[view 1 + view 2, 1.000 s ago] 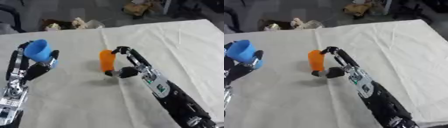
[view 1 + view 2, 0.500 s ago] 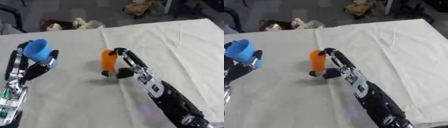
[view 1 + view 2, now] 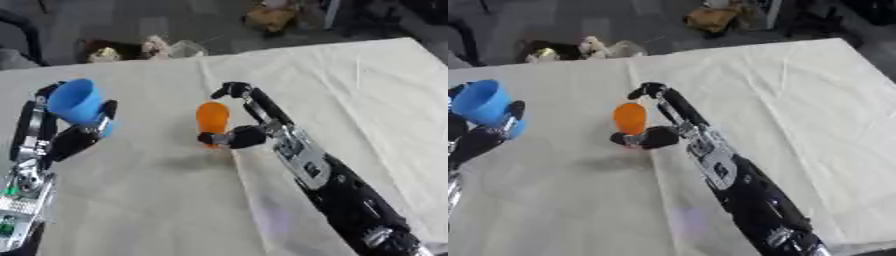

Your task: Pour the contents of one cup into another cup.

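1. Work surface: a table (image 3: 350,80) covered with a cream cloth (image 3: 798,100), creased in several places. Beyond its far edge the floor is dark, with some blurred clutter that cannot be identified.

2. Right hand (image 3: 249,127): it enters from the lower right along a long black forearm with silver parts. Its fingers arch over the top of the orange cup (image 3: 212,120) and the thumb comes in low at the cup's base, but the hand is open, not closed round the cup, at the cup's right side.

3. Orange cup: it is near the middle of the table, roughly upright, tilted slightly. A soft shadow lies on the cloth just below and to the left of it; whether the base touches the cloth cannot be told.

4. Left hand (image 3: 74,137): it shows at the left edge, rising on a black and silver arm. Its fingers are curled round the blue cup (image 3: 77,102), gripping it from behind and from both sides.

5. Blue cup: it is held above the cloth at the left side, tilted, with its mouth facing up and to the left. Its contents cannot be seen.

6. Relation of cups: the two cups are well apart, the blue to the left of the orange, with bare cloth between them.
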Controlling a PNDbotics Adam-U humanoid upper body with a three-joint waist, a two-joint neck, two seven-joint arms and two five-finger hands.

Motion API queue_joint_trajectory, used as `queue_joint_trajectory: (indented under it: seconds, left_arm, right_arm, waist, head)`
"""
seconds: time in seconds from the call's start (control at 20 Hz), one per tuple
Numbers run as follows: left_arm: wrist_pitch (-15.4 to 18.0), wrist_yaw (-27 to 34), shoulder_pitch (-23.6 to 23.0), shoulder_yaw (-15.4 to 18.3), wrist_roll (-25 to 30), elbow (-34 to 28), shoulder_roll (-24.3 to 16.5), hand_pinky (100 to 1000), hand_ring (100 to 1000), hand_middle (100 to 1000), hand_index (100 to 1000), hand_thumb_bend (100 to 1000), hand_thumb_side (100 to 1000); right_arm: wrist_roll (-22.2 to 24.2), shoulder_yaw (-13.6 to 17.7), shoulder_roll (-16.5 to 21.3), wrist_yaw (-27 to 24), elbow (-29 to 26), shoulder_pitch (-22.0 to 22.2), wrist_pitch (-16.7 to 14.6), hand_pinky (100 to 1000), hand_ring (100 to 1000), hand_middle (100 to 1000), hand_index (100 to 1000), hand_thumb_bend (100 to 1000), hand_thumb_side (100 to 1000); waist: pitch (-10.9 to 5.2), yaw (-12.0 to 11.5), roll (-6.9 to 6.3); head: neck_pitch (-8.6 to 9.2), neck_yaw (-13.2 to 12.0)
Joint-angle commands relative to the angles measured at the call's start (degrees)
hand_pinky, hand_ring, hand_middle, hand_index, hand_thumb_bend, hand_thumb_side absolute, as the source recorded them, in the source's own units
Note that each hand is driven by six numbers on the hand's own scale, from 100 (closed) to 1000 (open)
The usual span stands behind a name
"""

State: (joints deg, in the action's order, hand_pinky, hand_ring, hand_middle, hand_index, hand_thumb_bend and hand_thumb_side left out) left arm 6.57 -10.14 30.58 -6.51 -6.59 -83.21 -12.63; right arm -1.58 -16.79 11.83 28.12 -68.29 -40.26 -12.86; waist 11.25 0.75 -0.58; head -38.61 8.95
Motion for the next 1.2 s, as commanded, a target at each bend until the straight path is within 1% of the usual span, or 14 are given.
queue_joint_trajectory:
  seconds: [0.05, 0.15, 0.3, 0.5, 0.55, 0.6, 0.65, 1.0, 1.2]
  left_arm:
    - [0.1, 0.0, 0.6, 0.1, 0.2, -0.7, -1.0, 642, 552, 120, 439, 100, 256]
    - [0.1, 0.0, 0.6, 0.2, 0.2, -0.6, -1.0, 642, 552, 120, 440, 100, 256]
    - [0.1, 0.0, 0.5, 0.2, 0.2, -0.6, -1.0, 642, 553, 120, 440, 100, 257]
    - [0.1, 0.1, 0.4, 0.3, 0.3, -0.6, -1.0, 643, 554, 121, 440, 100, 258]
    - [0.2, 0.1, 0.4, 0.3, 0.3, -0.6, -1.0, 643, 554, 120, 440, 100, 259]
    - [0.2, 0.2, 0.4, 0.3, 0.3, -0.6, -1.0, 643, 554, 121, 440, 100, 259]
    - [0.2, 0.2, 0.4, 0.3, 0.4, -0.6, -1.0, 643, 554, 120, 440, 100, 261]
    - [0.3, 0.3, 0.6, 0.2, 0.6, -0.7, -0.7, 644, 555, 120, 440, 100, 264]
    - [0.4, 0.5, 0.9, 0.0, 0.8, -1.0, -0.5, 644, 555, 120, 440, 100, 267]
  right_arm:
    - [-0.3, 0.9, 1.5, -0.6, -0.9, -0.4, 1.0, 851, 931, 719, 769, 706, 495]
    - [-0.7, 1.5, 1.6, -0.3, 1.6, -0.1, 1.2, 854, 933, 728, 777, 736, 512]
    - [-1.5, 2.6, 1.6, 0.7, 5.2, 0.3, 0.7, 855, 934, 732, 784, 757, 531]
    - [-3.2, 4.0, 1.7, 1.5, 7.5, 0.4, 0.1, 854, 932, 730, 783, 762, 538]
    - [-3.4, 4.1, 1.6, 1.6, 7.8, 0.3, 0.0, 854, 931, 727, 782, 797, 528]
    - [-3.4, 4.1, 1.5, 1.7, 8.1, 0.2, 0.0, 854, 931, 728, 783, 787, 534]
    - [-3.3, 4.0, 1.4, 1.9, 8.4, 0.1, -0.1, 854, 930, 728, 784, 758, 545]
    - [-1.4, 2.5, -1.3, 4.8, 11.4, -1.5, -1.8, 859, 930, 732, 791, 752, 551]
    - [-1.2, 2.5, -2.5, 6.5, 13.0, -2.5, -2.4, 860, 929, 730, 791, 746, 554]
  waist:
    - [-1.14, 0.1, -0.07]
    - [-1.14, 0.1, -0.11]
    - [-1.13, 0.2, -0.23]
    - [-1.17, 0.3, -0.40]
    - [-1.18, 0.2, -0.41]
    - [-1.18, 0.2, -0.43]
    - [-1.18, 0.1, -0.44]
    - [-1.10, -0.5, -0.65]
    - [-0.98, -1.2, -0.71]
  head:
    - [0.67, -0.1]
    - [0.65, -0.2]
    - [0.58, -0.3]
    - [0.44, -0.2]
    - [0.43, -0.2]
    - [0.45, -0.1]
    - [0.45, -0.1]
    - [0.56, 0.3]
    - [0.85, 0.5]
